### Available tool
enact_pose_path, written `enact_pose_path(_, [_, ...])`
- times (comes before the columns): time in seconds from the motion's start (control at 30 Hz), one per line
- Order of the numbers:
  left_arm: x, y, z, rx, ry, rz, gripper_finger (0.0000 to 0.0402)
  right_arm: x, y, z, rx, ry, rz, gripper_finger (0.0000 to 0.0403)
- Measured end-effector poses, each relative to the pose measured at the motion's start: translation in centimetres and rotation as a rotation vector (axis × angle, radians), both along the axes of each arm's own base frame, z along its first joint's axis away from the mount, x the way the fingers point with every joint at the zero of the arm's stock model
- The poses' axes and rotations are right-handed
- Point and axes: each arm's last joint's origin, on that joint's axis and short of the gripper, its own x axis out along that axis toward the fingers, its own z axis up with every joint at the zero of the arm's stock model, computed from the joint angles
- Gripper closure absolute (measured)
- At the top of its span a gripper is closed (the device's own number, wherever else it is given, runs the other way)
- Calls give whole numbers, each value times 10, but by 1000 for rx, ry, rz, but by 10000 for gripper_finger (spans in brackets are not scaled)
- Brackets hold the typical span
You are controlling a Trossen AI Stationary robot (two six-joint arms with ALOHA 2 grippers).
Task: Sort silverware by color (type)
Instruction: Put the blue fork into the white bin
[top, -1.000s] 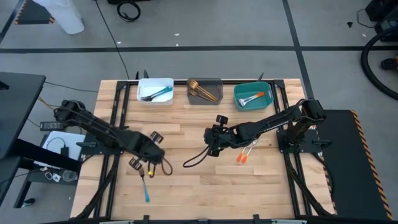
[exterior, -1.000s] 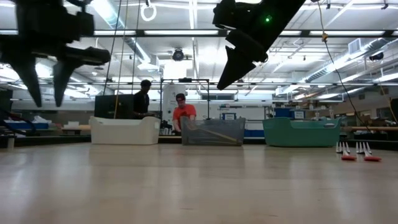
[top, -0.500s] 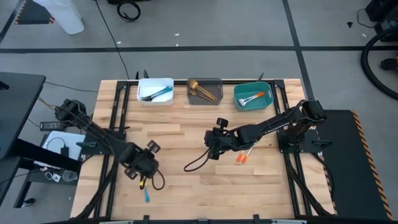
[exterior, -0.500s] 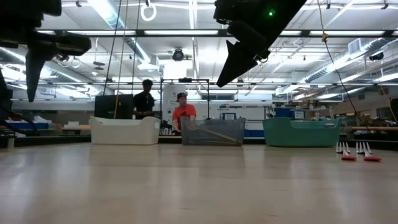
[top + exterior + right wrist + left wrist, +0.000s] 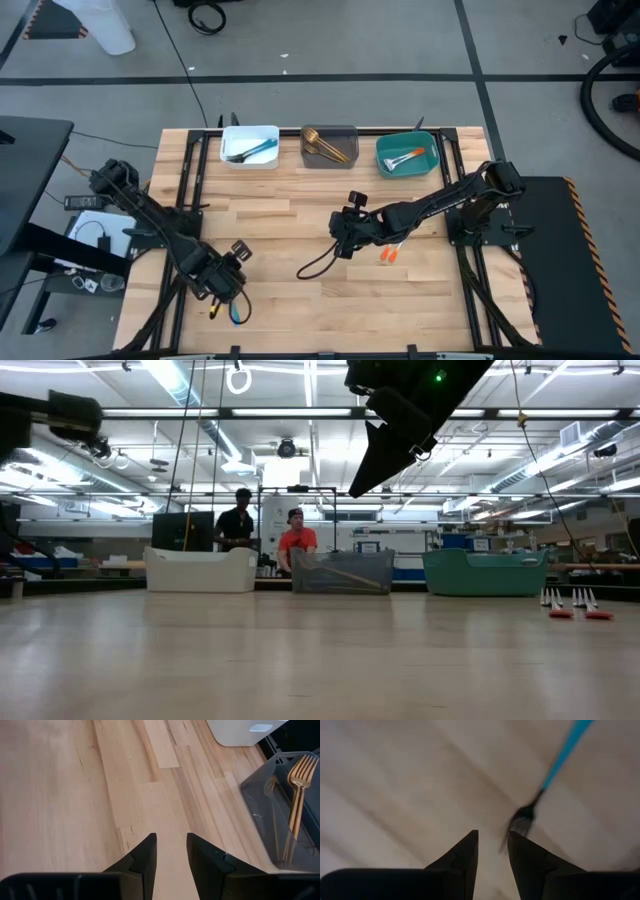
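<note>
Blue-handled fork [image 5: 547, 780] lies near table's front edge [image 5: 300, 348].

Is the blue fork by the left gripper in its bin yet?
No. The blue-handled fork lies on the bare table, ahead of the left gripper.

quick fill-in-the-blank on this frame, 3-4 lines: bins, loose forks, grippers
1. The gold forks lie in the ____ bin, the middle of the three.
2. The loose fork in front of the left gripper has a ____ handle.
3. The two loose utensils beside the right arm have ____ handles.
4. The right gripper holds ____; its fingers stand apart over bare wood.

Missing words: grey; blue; orange; nothing
</note>
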Motion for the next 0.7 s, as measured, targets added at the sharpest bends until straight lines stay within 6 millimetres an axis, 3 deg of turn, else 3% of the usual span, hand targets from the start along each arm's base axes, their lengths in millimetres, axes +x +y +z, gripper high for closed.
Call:
enact_pose_path(0.27, [2, -26, -15, -81, 12, -91, 288, 0, 0, 0, -1, 0, 2, 286])
enact_pose_path(0.7, [8, -36, -41, -60, 98, -120, 294, 3, 1, 2, -10, -23, 23, 286])
